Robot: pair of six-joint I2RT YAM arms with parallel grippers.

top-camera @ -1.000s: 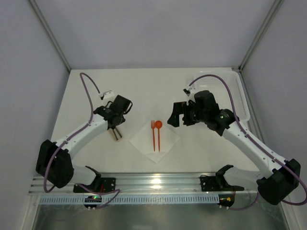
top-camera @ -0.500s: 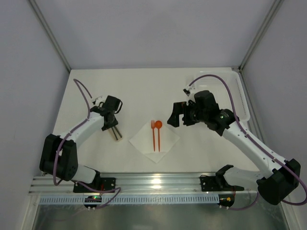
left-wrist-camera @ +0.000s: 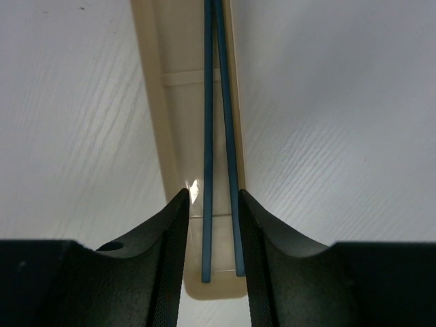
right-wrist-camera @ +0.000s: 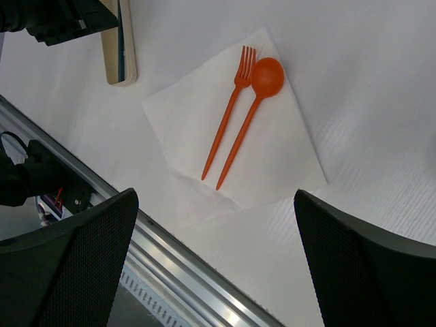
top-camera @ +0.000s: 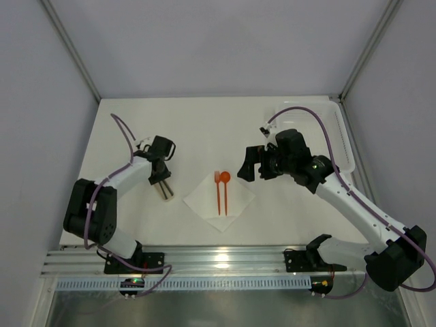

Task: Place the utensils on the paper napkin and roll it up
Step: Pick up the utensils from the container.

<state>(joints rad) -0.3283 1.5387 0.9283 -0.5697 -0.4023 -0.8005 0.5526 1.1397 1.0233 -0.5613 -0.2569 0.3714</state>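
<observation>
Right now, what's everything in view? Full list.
napkin: 1, white, mid-table
fork: 1, orange, on napkin
spoon: 1, orange, on napkin beside fork
case: 1, tan, left of napkin, off it
sticks: 2, blue, in case
tray: 1, white, far right
cables: 2, purple, one per arm
rail: 1, silver, near edge
left gripper: 1, black, open, astride sticks
right gripper: 1, black, open, right of napkin
</observation>
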